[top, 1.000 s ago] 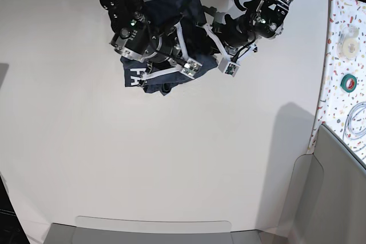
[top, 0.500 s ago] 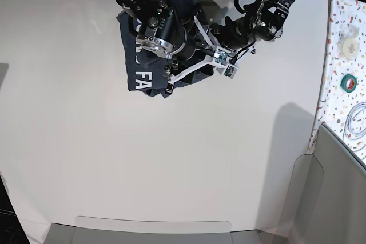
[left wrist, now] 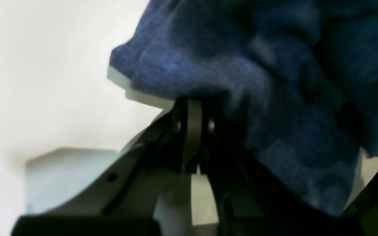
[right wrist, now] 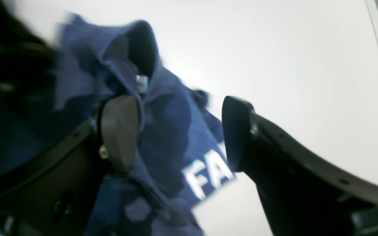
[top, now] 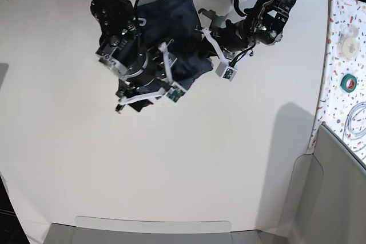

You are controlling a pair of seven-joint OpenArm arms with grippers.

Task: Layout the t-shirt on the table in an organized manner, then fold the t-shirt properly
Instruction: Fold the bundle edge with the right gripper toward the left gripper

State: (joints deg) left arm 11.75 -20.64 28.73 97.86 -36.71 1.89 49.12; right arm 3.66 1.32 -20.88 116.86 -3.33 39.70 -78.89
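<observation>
Base view: the t-shirt, dark navy, lies bunched in a crumpled heap near the far edge of the white table, around the middle of that edge; both arms reach over it. The right gripper hangs over the near-left part of the heap, its white fingers spread apart; the left gripper sits at the right side of the heap, its fingers drawn together, with the cloth touching them. Along the right edge runs a speckled strip carrying a green tape roll, a round white object and a coiled white cable; no writing there can be read. Left wrist view: the left gripper is pressed shut, a fold of blue heathered t-shirt bunched directly above its tips and draped to the right, so the pincer is clamped on the cloth; the picture is blurred, and the pale table fills the left. Right wrist view: the right gripper stands wide apart, holding nothing; the left pad touches the cloth, the right finger stands clear. Between them the t-shirt hangs in folds, showing white block capitals "FA", the remainder cut off by the fold and finger. The white table lies behind.
</observation>
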